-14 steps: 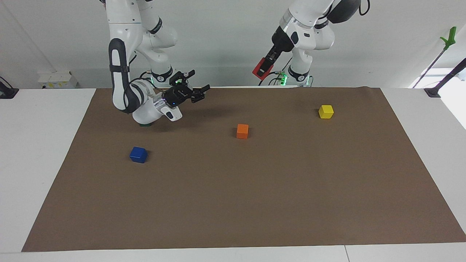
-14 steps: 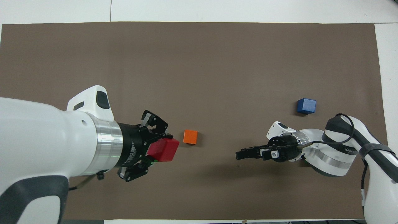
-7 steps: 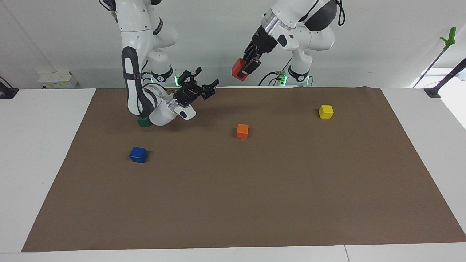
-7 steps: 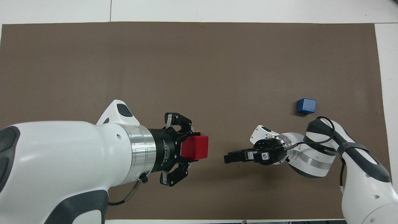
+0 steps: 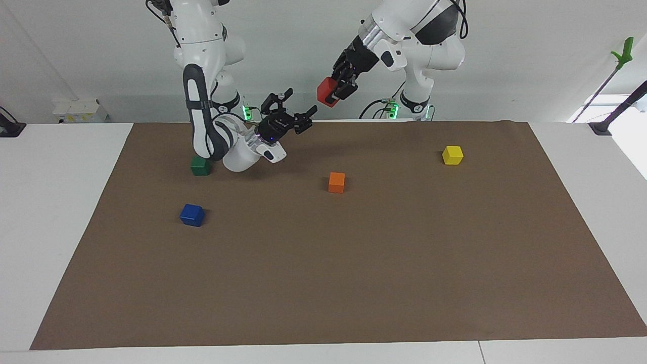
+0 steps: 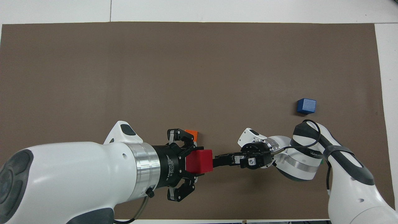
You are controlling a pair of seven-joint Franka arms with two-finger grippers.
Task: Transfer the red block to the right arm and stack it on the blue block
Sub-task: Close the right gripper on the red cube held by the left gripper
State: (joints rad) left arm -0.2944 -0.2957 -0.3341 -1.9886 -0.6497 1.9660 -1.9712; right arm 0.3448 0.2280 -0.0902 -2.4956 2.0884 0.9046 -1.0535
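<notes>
Both claws now drawn together above the desk, left claw [image 5: 337,91] clamped on red block [image 5: 326,94], right claw [image 5: 295,112] wide and just below it, meaning handover close, blue block [image 5: 192,215] waiting alone.

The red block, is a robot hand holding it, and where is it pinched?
Yes. The left gripper holds the red block up in the air, fingers shut on two opposite sides. The right gripper is open and holds nothing.
</notes>
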